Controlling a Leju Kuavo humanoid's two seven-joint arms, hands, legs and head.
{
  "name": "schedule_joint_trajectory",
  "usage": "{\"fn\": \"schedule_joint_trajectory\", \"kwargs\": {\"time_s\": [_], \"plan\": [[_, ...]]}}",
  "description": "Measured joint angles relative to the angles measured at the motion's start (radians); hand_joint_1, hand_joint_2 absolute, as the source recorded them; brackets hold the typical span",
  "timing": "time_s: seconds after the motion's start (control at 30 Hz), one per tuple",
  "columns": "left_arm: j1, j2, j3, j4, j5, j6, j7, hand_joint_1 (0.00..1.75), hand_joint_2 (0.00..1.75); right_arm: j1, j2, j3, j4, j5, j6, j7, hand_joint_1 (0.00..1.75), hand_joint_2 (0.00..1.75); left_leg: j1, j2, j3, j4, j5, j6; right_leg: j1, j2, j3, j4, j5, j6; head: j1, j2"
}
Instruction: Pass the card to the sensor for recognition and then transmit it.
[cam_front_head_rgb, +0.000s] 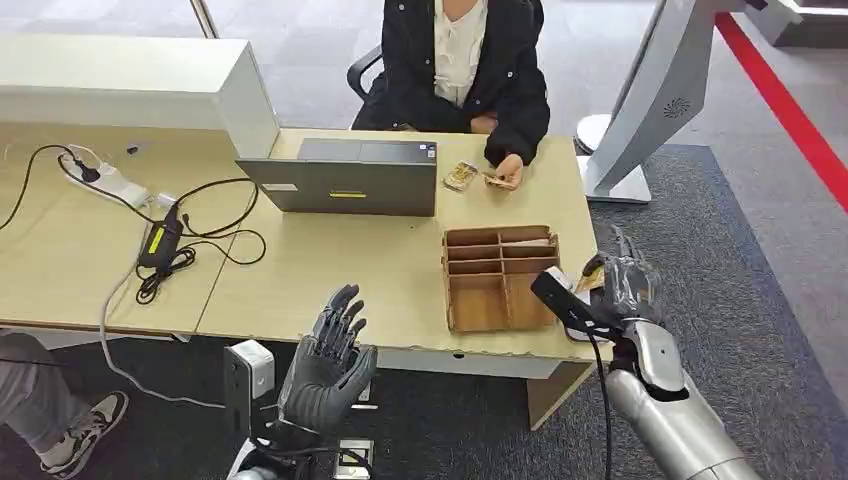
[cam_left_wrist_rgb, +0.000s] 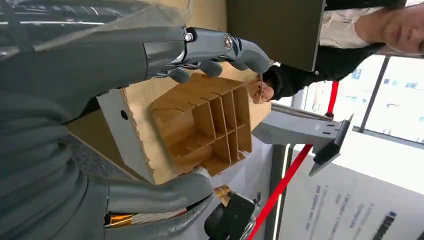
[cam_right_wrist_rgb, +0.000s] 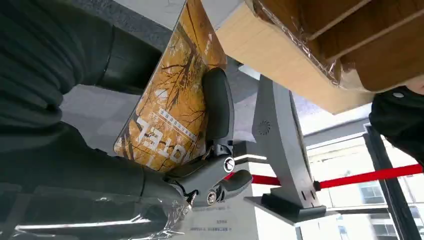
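The right hand (cam_front_head_rgb: 625, 285) is raised at the near right corner of the surface (cam_front_head_rgb: 330, 265), its fingers clamped on a yellow-orange card (cam_right_wrist_rgb: 172, 107); the right wrist view shows a dark finger lying across the card's printed face, with tree-branch artwork and white lettering. In the head view the card (cam_front_head_rgb: 592, 275) peeks out just beside the hand, close to the right side of the wooden tray (cam_front_head_rgb: 500, 277), a divided box whose compartments look bare apart from something pale in the far right one. The left hand (cam_front_head_rgb: 330, 355) hovers raised just in front of the near edge of the surface, fingers apart and holding nothing; the left wrist view shows its fingers (cam_left_wrist_rgb: 220, 47) spread in front of the tray (cam_left_wrist_rgb: 200, 127). Across the surface a person (cam_front_head_rgb: 465, 65) in a dark jacket sits with one hand (cam_front_head_rgb: 505, 172) resting beside a small card-like item (cam_front_head_rgb: 460, 177). A laptop (cam_front_head_rgb: 345, 180) stands between the person and the tray, and a power strip (cam_front_head_rgb: 105, 180) with black cables lies to the left.
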Motion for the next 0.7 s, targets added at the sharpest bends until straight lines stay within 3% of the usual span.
{"fn": "schedule_joint_trajectory", "kwargs": {"time_s": [0.1,0.43,0.57,0.7], "plan": [[0.003,0.0,0.0,0.0,-0.003,-0.003,0.001,0.0,1.75,0.002,0.005,0.001,0.012,-0.008,-0.015,-0.01,1.75,1.75,0.0,0.0,0.0,0.0,0.0,0.0,0.0,0.0,0.0,0.0,0.0,0.0,0.0,0.0],[0.004,0.0,0.0,0.0,-0.016,-0.003,0.006,0.0,1.75,0.03,0.025,-0.015,-0.069,-0.125,-0.173,-0.116,1.75,1.75,0.0,0.0,0.0,0.0,0.0,0.0,0.0,0.0,0.0,0.0,0.0,0.0,0.0,0.0],[0.003,-0.001,0.0,0.002,-0.019,-0.008,0.006,0.0,1.75,0.032,0.04,-0.019,-0.132,-0.214,-0.205,-0.172,1.75,1.75,0.0,0.0,0.0,0.0,0.0,0.0,0.0,0.0,0.0,0.0,0.0,0.0,0.0,0.0],[0.0,-0.007,-0.001,0.01,-0.019,-0.019,0.006,0.0,1.75,0.03,0.052,-0.019,-0.173,-0.235,-0.204,-0.18,1.75,1.75,0.0,0.0,0.0,0.0,0.0,0.0,0.0,0.0,0.0,0.0,0.0,0.0,0.0,0.0]]}}
